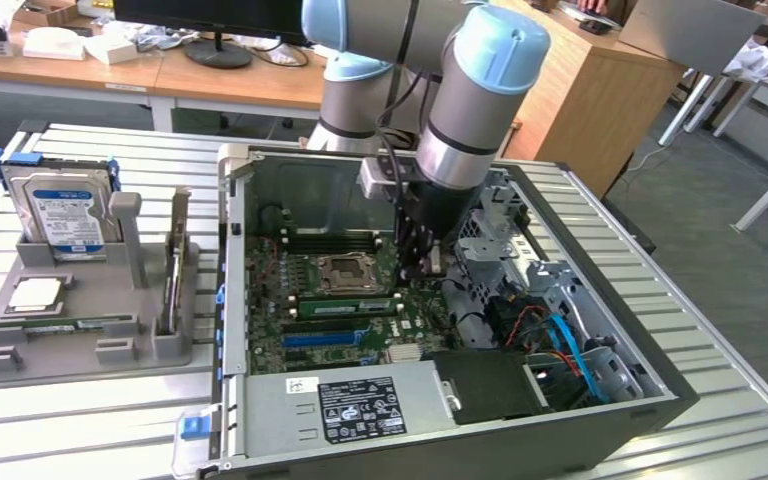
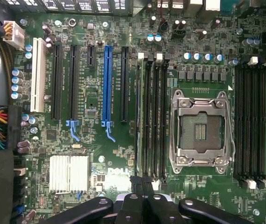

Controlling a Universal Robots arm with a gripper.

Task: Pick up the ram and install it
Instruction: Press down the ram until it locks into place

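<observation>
**Pincer** (image 2: 143, 185): I read it as fully shut, fingertips pressed together, nothing held between them. In the exterior view the pincer (image 1: 427, 262) hangs low inside the open case (image 1: 598, 432), beneath the arm (image 1: 471, 110).

**Directly under it:** the bank of black slots (image 2: 151, 116) lies beside the CPU socket (image 2: 200, 130) on the motherboard (image 2: 100, 154); the fingertips sit over 1 end of that bank.

**Ram** (image 1: 344, 305): in the exterior view a long green stick with dark chips stands along that bank; its end towards the exterior view's right is just beside the pincer. I cannot tell whether the 2 touch, or whether the stick is fully seated; in the wrist view I cannot separate it from the slots.

**Further out:** a grey holder (image 1: 144, 345) sits on the tabletop (image 1: 37, 430) at the exterior view's left, well apart from the pincer. It carries a hard drive (image 1: 64, 215); a thin green strip (image 1: 71, 325) also lies in it, too small for me to identify.

**Handling, my judgement:**
- Character: light, stiff and thin, but fragile.
- Surface: the faces are smooth and offer little friction.
- Hold: across its thickness at the bare upper edge, near mid-length, clear of the chips and the contact edge.
- Load: any push belongs on that upper edge and square to the slot; twisting risks cracking the board.
</observation>
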